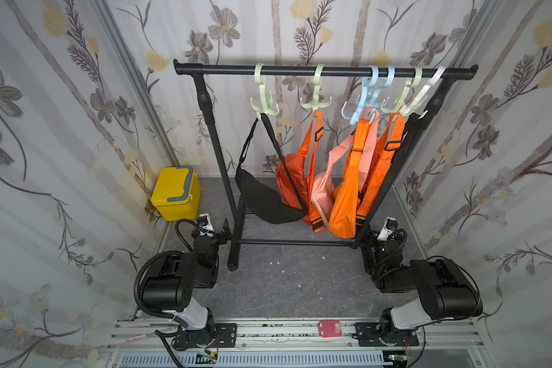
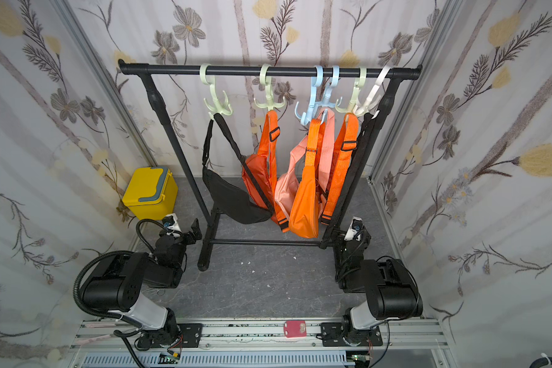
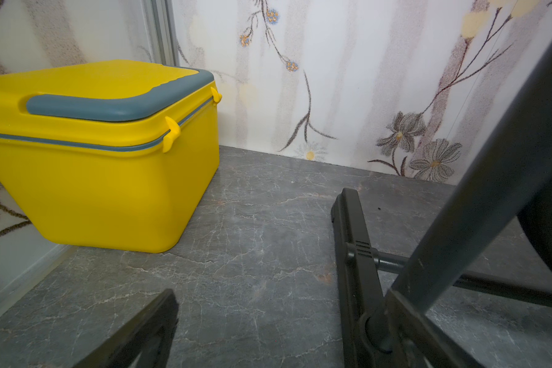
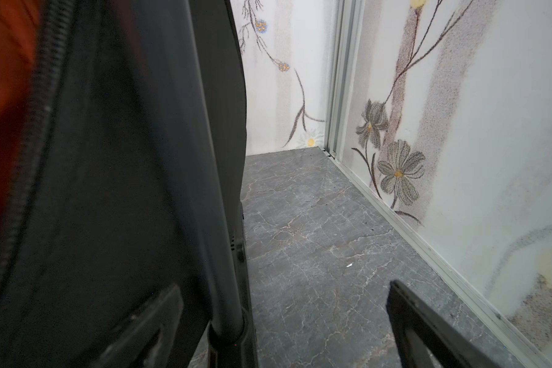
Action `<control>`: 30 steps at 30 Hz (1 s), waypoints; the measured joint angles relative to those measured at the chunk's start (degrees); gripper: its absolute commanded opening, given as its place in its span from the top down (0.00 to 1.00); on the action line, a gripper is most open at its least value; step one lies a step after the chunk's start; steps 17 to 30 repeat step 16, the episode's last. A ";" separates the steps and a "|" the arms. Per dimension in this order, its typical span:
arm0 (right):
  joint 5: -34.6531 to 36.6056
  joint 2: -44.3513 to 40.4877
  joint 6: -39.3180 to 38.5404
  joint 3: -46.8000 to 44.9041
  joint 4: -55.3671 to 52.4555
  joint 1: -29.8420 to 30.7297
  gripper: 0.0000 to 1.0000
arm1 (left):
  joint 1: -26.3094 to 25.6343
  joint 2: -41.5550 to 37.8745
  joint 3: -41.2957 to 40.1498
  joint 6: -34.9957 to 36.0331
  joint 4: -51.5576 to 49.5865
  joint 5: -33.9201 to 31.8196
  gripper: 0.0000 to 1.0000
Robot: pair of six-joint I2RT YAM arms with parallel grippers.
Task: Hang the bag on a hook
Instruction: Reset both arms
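Note:
Several bags hang from plastic hooks on the black rack rail (image 1: pixel 300 70). A black bag (image 1: pixel 265 204) (image 2: pixel 233 200) hangs from the leftmost green hook (image 1: pixel 263 102). Beside it are an orange bag (image 1: pixel 292 184), a pink bag (image 1: pixel 321 191) and another orange bag (image 1: pixel 344 204). A dark bag (image 4: pixel 93 159) hangs along the right post. My left gripper (image 1: pixel 223 231) (image 3: pixel 278 328) sits low by the rack's left foot, open and empty. My right gripper (image 2: pixel 341 237) (image 4: pixel 287 321) is open at the right foot, and the rack's post (image 4: pixel 223 286) rises between its fingers.
A yellow lidded box (image 1: pixel 176 194) (image 3: pixel 102 153) stands in the back left corner. The rack's left foot (image 3: pixel 354 255) and cross bar lie on the grey floor. Flowered walls close in three sides. A red card (image 1: pixel 330 328) lies on the front rail.

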 measured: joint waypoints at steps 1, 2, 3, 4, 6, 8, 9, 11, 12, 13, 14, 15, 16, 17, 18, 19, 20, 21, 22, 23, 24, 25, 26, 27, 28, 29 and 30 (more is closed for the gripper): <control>0.00 0.00 0.00 -0.02 -0.09 -0.02 0.01 | 0.00 0.00 0.00 -0.02 -0.07 0.00 0.00; 0.00 0.00 0.02 -0.02 -0.17 -0.02 0.00 | 0.00 0.00 0.00 -0.02 -0.13 0.02 0.00; 0.00 0.00 0.02 -0.02 -0.20 -0.02 0.00 | 0.00 0.00 0.00 -0.02 -0.13 0.04 0.00; 0.00 0.02 0.02 -0.02 -0.24 -0.02 0.01 | 0.00 0.00 0.00 -0.02 -0.13 0.22 0.00; 0.00 0.09 0.02 0.09 -0.46 -0.04 0.01 | 0.00 0.00 0.00 0.00 -0.13 0.72 0.00; -0.02 0.07 0.02 0.13 -0.79 -0.04 0.01 | -0.02 0.00 0.00 0.00 -0.13 1.09 0.00; -0.02 0.07 0.02 0.11 -0.83 -0.04 0.00 | -0.02 0.00 0.00 0.00 -0.13 1.11 0.00; -0.07 0.07 0.02 0.07 -0.87 -0.04 0.01 | 0.00 0.00 0.02 0.00 -0.15 1.29 0.00; -0.20 0.07 0.02 0.07 -0.87 -0.04 0.01 | 0.00 0.00 0.04 0.00 -0.24 1.42 0.00; -0.20 0.07 0.02 0.07 -0.87 -0.04 0.01 | 0.13 0.00 0.11 0.00 -0.35 1.73 0.00; -0.20 0.07 0.02 0.07 -0.87 -0.04 0.00 | 0.22 0.00 0.15 0.00 -0.35 2.03 0.00; -0.20 0.07 0.02 0.07 -0.90 -0.04 0.00 | 0.26 0.00 0.15 0.00 -0.35 2.21 0.00; -0.22 0.07 0.02 0.07 -0.90 -0.04 0.01 | 0.28 0.00 0.15 0.00 -0.35 2.21 0.00; -0.22 0.07 0.02 0.07 -0.90 -0.04 0.01 | 0.28 0.00 0.15 0.00 -0.35 2.21 0.00; -0.22 0.07 0.02 0.07 -0.90 -0.04 0.01 | 0.28 0.00 0.15 0.00 -0.35 2.21 0.00; -0.22 0.07 0.02 0.07 -0.90 -0.04 0.01 | 0.28 0.00 0.15 0.00 -0.35 2.21 0.00; -0.22 0.07 0.02 0.07 -0.90 -0.04 0.01 | 0.28 0.00 0.15 0.00 -0.35 2.21 0.00; -0.22 0.07 0.02 0.07 -0.90 -0.04 0.01 | 0.28 0.00 0.15 0.00 -0.35 2.21 0.00; -0.22 0.07 0.02 0.07 -0.90 -0.04 0.01 | 0.28 0.00 0.15 0.00 -0.35 2.21 0.00; -0.22 0.07 0.02 0.07 -0.90 -0.04 0.01 | 0.28 0.00 0.15 0.00 -0.35 2.21 0.00; -0.22 0.07 0.02 0.07 -0.90 -0.04 0.01 | 0.28 0.00 0.15 0.00 -0.35 2.21 0.00; -0.22 0.07 0.02 0.07 -0.90 -0.04 0.01 | 0.28 0.00 0.15 0.00 -0.35 2.21 0.00; -0.22 0.07 0.02 0.07 -0.90 -0.04 0.01 | 0.28 0.00 0.15 0.00 -0.35 2.21 0.00; -0.22 0.07 0.02 0.07 -0.90 -0.04 0.01 | 0.28 0.00 0.15 0.00 -0.35 2.21 0.00; -0.22 0.07 0.02 0.07 -0.90 -0.04 0.01 | 0.28 0.00 0.15 0.00 -0.35 2.21 0.00; -0.22 0.07 0.02 0.07 -0.90 -0.04 0.01 | 0.28 0.00 0.15 0.00 -0.35 2.21 0.00; -0.22 0.07 0.02 0.07 -0.90 -0.04 0.01 | 0.28 0.00 0.15 0.00 -0.35 2.21 0.00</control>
